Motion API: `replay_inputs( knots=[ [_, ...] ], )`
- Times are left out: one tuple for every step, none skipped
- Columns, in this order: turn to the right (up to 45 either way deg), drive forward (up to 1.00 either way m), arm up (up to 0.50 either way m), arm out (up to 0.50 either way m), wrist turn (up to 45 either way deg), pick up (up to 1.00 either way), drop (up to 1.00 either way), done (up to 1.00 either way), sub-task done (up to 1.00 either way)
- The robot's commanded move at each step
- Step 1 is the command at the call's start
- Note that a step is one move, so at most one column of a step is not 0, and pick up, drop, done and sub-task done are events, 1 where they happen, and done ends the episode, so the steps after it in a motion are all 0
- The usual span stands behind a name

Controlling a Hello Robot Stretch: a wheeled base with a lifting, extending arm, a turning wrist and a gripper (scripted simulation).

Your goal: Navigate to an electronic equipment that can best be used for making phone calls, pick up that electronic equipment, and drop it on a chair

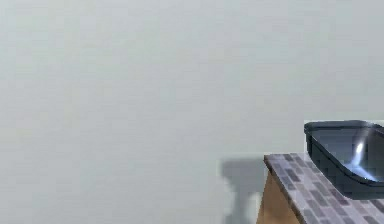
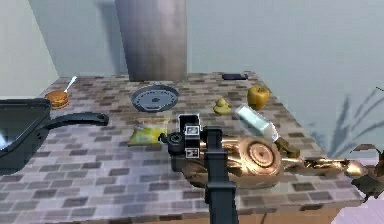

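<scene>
In the arm side view a brick-patterned countertop spreads across the picture. My arm rises from the bottom edge, and my gripper sits left of its white markers, by a yellow-green packet lying on the counter. I cannot tell whether the gripper holds anything. A small flat dark thing that may be the phone lies at the counter's far edge. A pale oblong block lies right of the arm.
A black pan with a long handle sits at the arm side view's left and shows again on the counter corner in the forward view. A round grey disc, a yellow apple, a bronze kettle and a burger share the counter.
</scene>
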Motion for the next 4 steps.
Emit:
replay_inputs(
  knots=[
    [0.0,0.0,0.1,0.0,0.0,0.0,0.0,0.0,0.0],
    [0.0,0.0,0.06,0.0,0.0,0.0,0.0,0.0,0.0],
    [0.0,0.0,0.0,0.0,-45.0,0.0,0.0,0.0,0.0],
    [0.0,0.0,0.0,0.0,-45.0,0.0,0.0,0.0,0.0]
  ],
)
